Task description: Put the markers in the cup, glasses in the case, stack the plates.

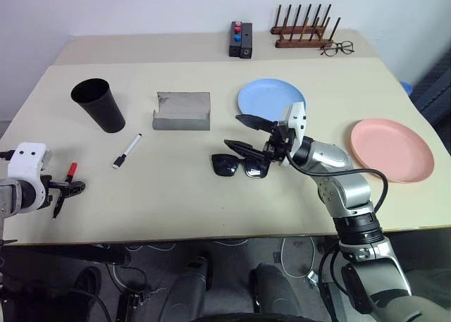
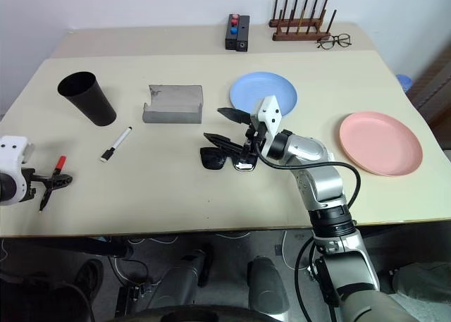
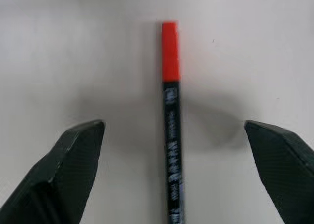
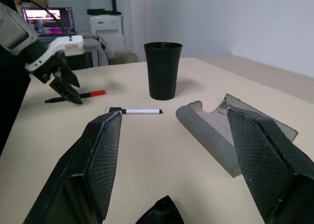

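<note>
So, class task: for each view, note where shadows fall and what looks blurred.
Left eye view: soft, even light, with a faint shadow beside the black cup. Left wrist view: the red-capped marker has smeared print and a diffuse shadow on either side. Right wrist view: the right gripper's near fingers look soft.

The black robot gripper (image 1: 241, 133) is hiding part of the black sunglasses with dark lenses (image 1: 234, 166). The slim pen with the red cap (image 3: 170, 121) is running off the picture's edge in the left wrist view, and the writing on its dark body is looking too blurry to read.
</note>
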Robot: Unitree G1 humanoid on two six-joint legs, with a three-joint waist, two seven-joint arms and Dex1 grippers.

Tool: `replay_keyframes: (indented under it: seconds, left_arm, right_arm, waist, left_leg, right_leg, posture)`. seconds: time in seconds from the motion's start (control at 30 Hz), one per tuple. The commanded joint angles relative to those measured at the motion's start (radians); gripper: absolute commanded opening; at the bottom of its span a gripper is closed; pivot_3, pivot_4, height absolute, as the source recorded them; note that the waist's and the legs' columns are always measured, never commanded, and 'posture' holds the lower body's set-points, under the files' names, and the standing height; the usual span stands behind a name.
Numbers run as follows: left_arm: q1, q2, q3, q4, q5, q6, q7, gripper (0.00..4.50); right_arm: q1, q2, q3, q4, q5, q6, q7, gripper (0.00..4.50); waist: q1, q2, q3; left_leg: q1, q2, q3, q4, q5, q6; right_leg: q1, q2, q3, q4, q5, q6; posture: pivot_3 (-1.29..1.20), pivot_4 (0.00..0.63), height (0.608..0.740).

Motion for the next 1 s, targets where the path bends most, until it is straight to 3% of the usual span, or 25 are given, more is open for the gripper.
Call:
replay_keyframes:
  seconds: [0.03, 0.17, 0.4, 0.67, 0.73, 0.97, 1.0]
  left_arm:
    - [-0.023, 0.054, -0.024, 0.009, -0.017, 0.023, -0.043, 4.44]
    - [-0.025, 0.122, -0.056, 0.042, -0.029, 0.04, -0.101, 4.44]
    - [-0.09, 0.155, -0.092, 0.163, -0.012, 0.009, -0.111, 4.44]
    - [-0.183, 0.113, -0.149, 0.26, -0.017, -0.02, -0.126, 4.44]
    - [-0.195, 0.111, -0.167, 0.269, -0.016, -0.026, -0.135, 3.64]
    - [-0.198, 0.096, -0.187, 0.284, -0.006, -0.024, -0.12, 0.11]
    - [-0.195, 0.096, -0.185, 0.284, -0.005, -0.025, -0.117, 0.04]
  right_arm:
    - [-0.018, 0.014, 0.007, -0.015, 0.0, -0.025, 0.004, 3.48]
    - [-0.003, 0.02, 0.013, -0.021, -0.006, -0.034, -0.004, 3.48]
    - [0.012, 0.017, 0.012, -0.03, -0.008, -0.038, -0.013, 3.48]
    - [0.02, 0.016, 0.016, -0.044, -0.008, -0.031, -0.019, 3.48]
    - [0.021, 0.016, 0.017, -0.046, -0.007, -0.029, -0.02, 3.48]
    - [0.022, 0.013, 0.02, -0.046, -0.009, -0.027, -0.021, 3.48]
    - [0.021, 0.012, 0.019, -0.045, -0.009, -0.026, -0.021, 3.48]
  waist:
    - [-0.003, 0.0, 0.0]
    - [-0.006, 0.0, 0.0]
    - [-0.003, 0.0, 0.0]
    - [-0.004, 0.0, 0.0]
    - [-0.004, 0.0, 0.0]
    - [-0.005, 0.0, 0.0]
    - [-0.005, 0.0, 0.0]
  left_leg:
    - [0.0, 0.0, 0.0, 0.0, 0.0, 0.0]
    - [0.0, 0.0, 0.0, -0.001, 0.0, 0.0]
    - [0.0, 0.0, 0.0, -0.001, 0.0, 0.0]
    - [0.0, 0.0, 0.0, -0.001, 0.0, 0.0]
    - [0.0, 0.0, 0.0, -0.001, 0.0, 0.0]
    - [0.0, 0.0, 0.0, -0.001, 0.0, 0.001]
    - [0.0, 0.0, 0.0, -0.001, 0.0, 0.001]
  right_leg:
    - [0.0, 0.0, 0.0, 0.0, 0.0, 0.0]
    - [-0.001, 0.0, 0.0, 0.0, 0.0, 0.0]
    - [-0.001, 0.0, 0.0, 0.0, 0.0, 0.0]
    - [-0.001, 0.0, 0.0, 0.0, 0.0, 0.0]
    - [0.0, 0.0, 0.0, 0.0, 0.0, 0.0]
    - [0.0, 0.0, 0.0, 0.0, 0.0, 0.0]
    - [0.0, 0.0, 0.0, 0.0, 0.0, 0.0]
  posture:
    - [0.0, 0.15, 0.738]
    - [0.0, 0.15, 0.738]
    - [0.0, 0.15, 0.738]
    - [0.0, 0.15, 0.738]
    - [0.0, 0.15, 0.738]
    - [0.0, 0.15, 0.738]
    - [0.0, 0.15, 0.738]
